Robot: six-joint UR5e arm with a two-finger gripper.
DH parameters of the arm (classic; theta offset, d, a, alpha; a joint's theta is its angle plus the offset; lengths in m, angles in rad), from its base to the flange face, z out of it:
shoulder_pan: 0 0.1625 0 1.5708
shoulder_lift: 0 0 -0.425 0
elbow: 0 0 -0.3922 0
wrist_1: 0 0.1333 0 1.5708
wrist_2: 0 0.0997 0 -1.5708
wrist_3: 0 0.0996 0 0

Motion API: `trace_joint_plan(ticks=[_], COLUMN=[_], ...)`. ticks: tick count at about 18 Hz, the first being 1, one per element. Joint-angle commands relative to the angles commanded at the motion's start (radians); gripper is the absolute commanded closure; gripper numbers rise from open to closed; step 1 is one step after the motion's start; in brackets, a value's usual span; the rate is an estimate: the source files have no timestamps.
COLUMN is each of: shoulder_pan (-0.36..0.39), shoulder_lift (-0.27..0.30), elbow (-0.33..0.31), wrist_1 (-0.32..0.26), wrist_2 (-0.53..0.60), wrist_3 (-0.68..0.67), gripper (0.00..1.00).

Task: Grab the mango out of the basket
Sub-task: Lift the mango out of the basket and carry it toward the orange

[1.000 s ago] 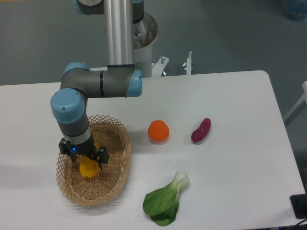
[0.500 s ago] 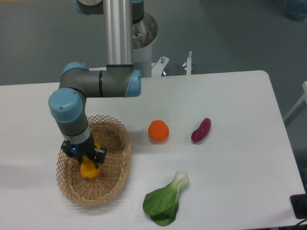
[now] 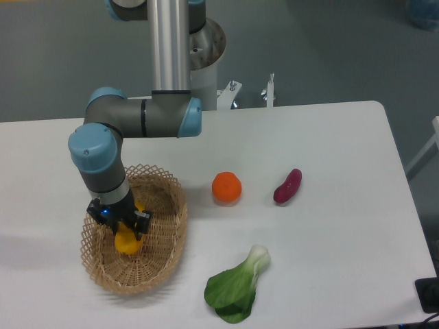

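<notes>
At left, the black two-finger gripper point(image 3: 122, 229) reaches down into the oval tan woven wicker basket point(image 3: 164, 241), its fingers closed around the smooth yellow-orange mango point(image 3: 126, 240) lying inside. To the right on the white bench point(image 3: 329, 205) lie a round orange fruit point(image 3: 227, 187), a leafy green bok choy point(image 3: 236, 286) and a dark red-purple oblong vegetable point(image 3: 287, 186).

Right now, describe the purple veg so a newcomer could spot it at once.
Start at the white table and look to its right half, away from the wicker basket on the left. Just right of the round orange fruit lies the dark red-purple vegetable, slanted, touching nothing. It is the only purple item, oblong, unlike the round orange fruit or the leafy green bok choy in front.
</notes>
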Motion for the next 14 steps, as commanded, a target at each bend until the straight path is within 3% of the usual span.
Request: trace_joint_plan(ticks=[11, 14], shoulder_pan=[0.198, 0.284], shoulder_lift=[0.127, 0.167], elbow=[0.006, 0.006], wrist_1=[-0.021, -0.07], wrist_2=[-0.014, -0.063], wrist_3=[0.271, 0.377], gripper=[0.48, 0.48])
